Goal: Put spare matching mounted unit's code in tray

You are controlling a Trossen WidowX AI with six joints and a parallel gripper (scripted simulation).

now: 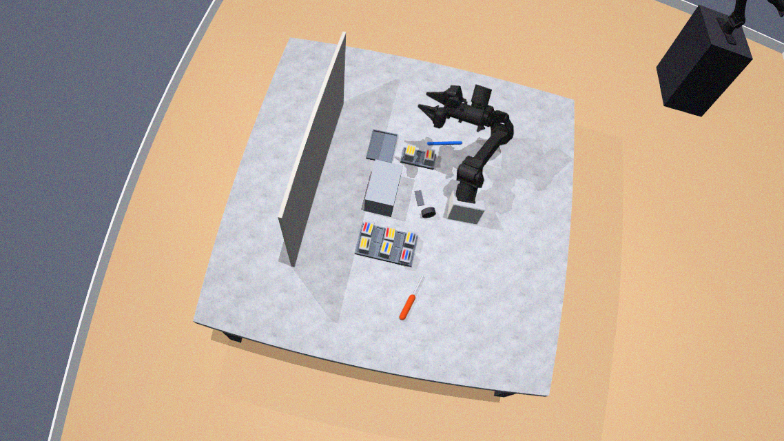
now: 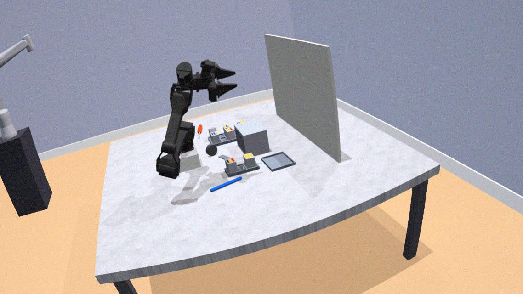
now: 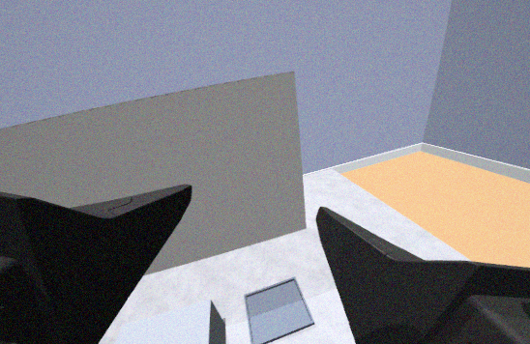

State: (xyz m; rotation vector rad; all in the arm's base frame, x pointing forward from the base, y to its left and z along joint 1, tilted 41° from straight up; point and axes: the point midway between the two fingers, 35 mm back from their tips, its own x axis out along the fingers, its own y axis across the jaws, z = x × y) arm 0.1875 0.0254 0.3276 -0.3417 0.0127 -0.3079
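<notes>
grey tray (image 1: 382, 145), eight striped spares, one boxy unit (image 1: 382, 187), jaws wide open, empty

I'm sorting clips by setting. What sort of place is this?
Probably a parts-sorting workbench: a table with racks of colour-coded spares, a grey unit facing a panel, a screwdriver, and an arm.

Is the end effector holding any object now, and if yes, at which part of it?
Nothing is held. The end effector is raised above the table with its fingers spread wide and only air between them.
</notes>
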